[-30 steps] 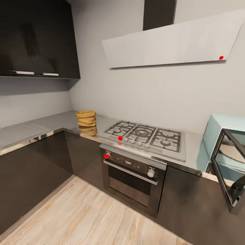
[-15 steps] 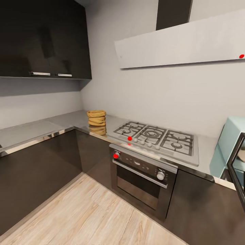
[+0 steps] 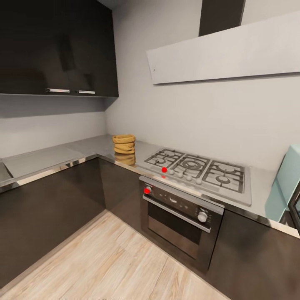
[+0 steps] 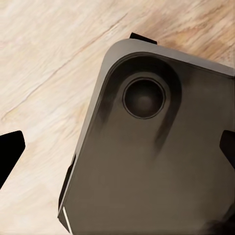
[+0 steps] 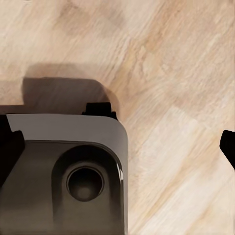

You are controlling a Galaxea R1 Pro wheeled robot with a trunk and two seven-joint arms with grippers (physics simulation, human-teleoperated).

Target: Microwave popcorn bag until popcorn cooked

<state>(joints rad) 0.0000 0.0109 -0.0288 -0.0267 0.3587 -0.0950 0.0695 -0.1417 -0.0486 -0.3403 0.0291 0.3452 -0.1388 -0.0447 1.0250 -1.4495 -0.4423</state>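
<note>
Left gripper point(image 4: 117, 147) points down over own dark base point(image 4: 147, 161), fingertips spread wide, nothing between. Right gripper point(image 5: 117, 142) likewise, fingertips wide apart, empty.

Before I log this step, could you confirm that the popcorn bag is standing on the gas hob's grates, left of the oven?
Not quite: the head view shows the popcorn bag standing on the countertop, beside the gas hob, not on its grates. It is indeed left of the oven.

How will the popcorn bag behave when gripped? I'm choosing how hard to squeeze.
The popcorn bag is a creased paper sack, so it will probably crumple under a firm pinch. It looks squat, so it seems unlikely to tip. On the glossy countertop it may slide when nudged.
</note>
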